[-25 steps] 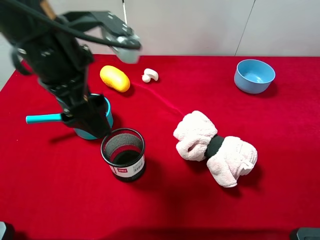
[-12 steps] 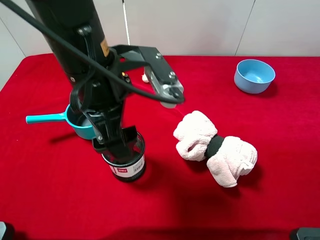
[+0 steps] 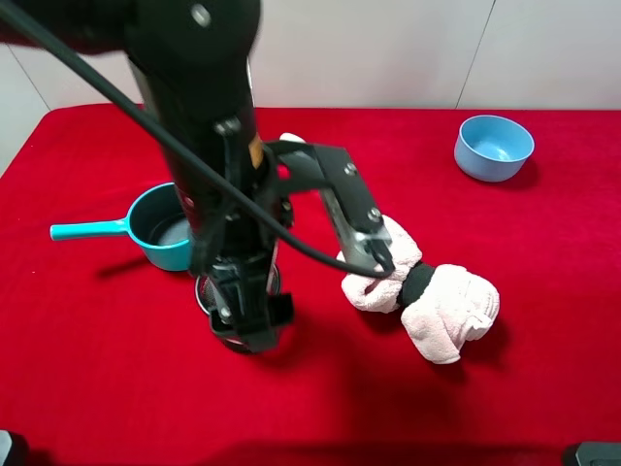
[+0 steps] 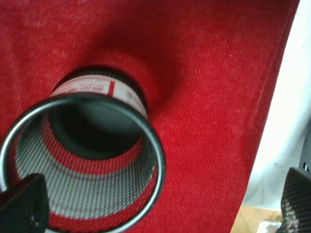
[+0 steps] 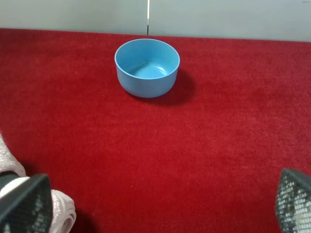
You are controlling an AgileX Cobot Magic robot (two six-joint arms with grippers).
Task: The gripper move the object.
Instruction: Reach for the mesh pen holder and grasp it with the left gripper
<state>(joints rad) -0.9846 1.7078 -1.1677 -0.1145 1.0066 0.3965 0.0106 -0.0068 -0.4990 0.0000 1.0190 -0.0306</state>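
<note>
A red cloth table (image 3: pixel 543 388) carries a pink rolled towel (image 3: pixel 441 306); beyond it a light blue bowl (image 3: pixel 493 146), left of it a teal saucepan (image 3: pixel 160 228) and a black wire-mesh cup (image 4: pixel 85 160).

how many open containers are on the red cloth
3: teal saucepan at left, mesh pen cup under the left arm, light blue bowl far right. The arm may hide more.

The only print is on the white-and-red label (image 4: pixel 92 88) on the side of the black mesh pen cup (image 4: pixel 97 194). In the left wrist view its small dark lettering is too blurred to read. Nothing else carries legible text.
</note>
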